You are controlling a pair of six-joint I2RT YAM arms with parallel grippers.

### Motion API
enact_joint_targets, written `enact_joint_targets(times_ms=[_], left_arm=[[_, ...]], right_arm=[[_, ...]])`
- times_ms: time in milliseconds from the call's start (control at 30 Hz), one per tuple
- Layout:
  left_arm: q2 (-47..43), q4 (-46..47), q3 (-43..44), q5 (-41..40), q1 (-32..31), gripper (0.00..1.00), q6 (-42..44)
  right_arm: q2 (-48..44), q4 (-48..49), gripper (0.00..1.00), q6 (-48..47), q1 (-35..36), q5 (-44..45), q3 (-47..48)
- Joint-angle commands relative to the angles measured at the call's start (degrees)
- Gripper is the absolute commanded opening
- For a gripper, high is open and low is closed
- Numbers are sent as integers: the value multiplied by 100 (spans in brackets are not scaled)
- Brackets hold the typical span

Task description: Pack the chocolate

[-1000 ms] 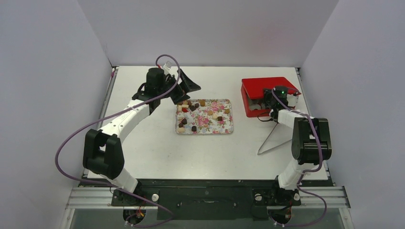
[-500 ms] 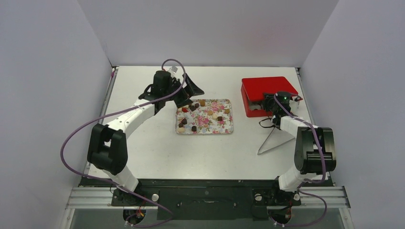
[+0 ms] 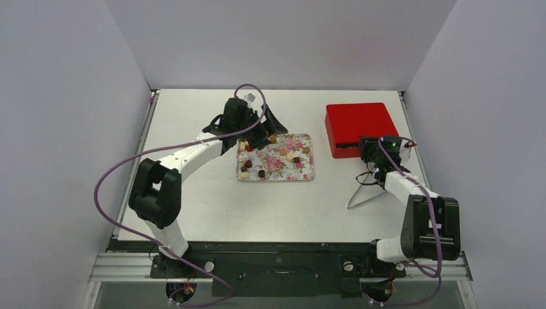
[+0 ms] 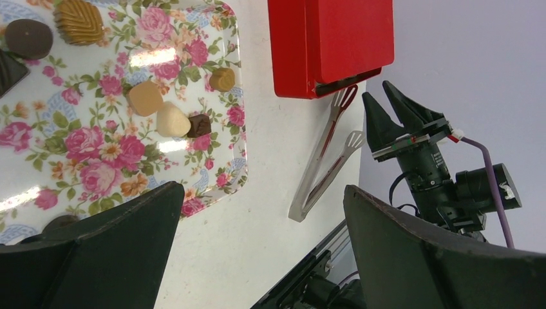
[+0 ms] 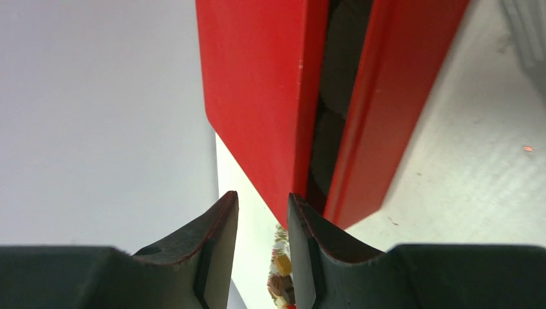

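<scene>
The left gripper (image 3: 261, 134), jaws wide apart and empty, has swung over the far-left corner of the tray (image 3: 277, 170), where the chocolate (image 3: 283, 152) lies loose. The right gripper (image 5: 257, 205), jaws narrowly apart, has backed off the red box (image 3: 357, 119), leaving its lid almost shut, which probably blocks packing.

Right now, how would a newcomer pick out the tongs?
On the right of the table, find the red box. The tongs lie flat just off its near edge. They are the only thin, pale V shape, tips toward the box.
</scene>
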Motion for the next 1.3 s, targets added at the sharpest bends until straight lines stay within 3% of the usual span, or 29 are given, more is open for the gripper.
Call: enact_joint_targets(times_ms=[0,100,200,433,633,967,1133,1267], left_arm=[[228,102,540,-144,-132,94,45],[378,115,758,-183,-217,94,49],[650,223,1161,-297,-346,94,74],[1582,291,2259,-556,-591,94,267],[2544,462,3265,-280,-709,95,297],[3987,-95,5217,63,-898,97,309],[4801,-568,6661,115,-1007,97,304],[5297,-702,7219,20,-1040,97,202]], right_arm=[[-482,-805,31,17,-177,6,-250],[-707,-1196,32,-466,-271,0,13],[-442,-2466,38,-1645,-278,253,1462],[1643,-4079,56,-3400,-511,738,5012],[2990,-4331,66,-3746,-896,561,6405],[4236,-4401,71,-3857,-1440,263,7261],[4370,-4335,72,-3889,-1542,146,7114],[4344,-4091,73,-3887,-1561,-62,6798]])
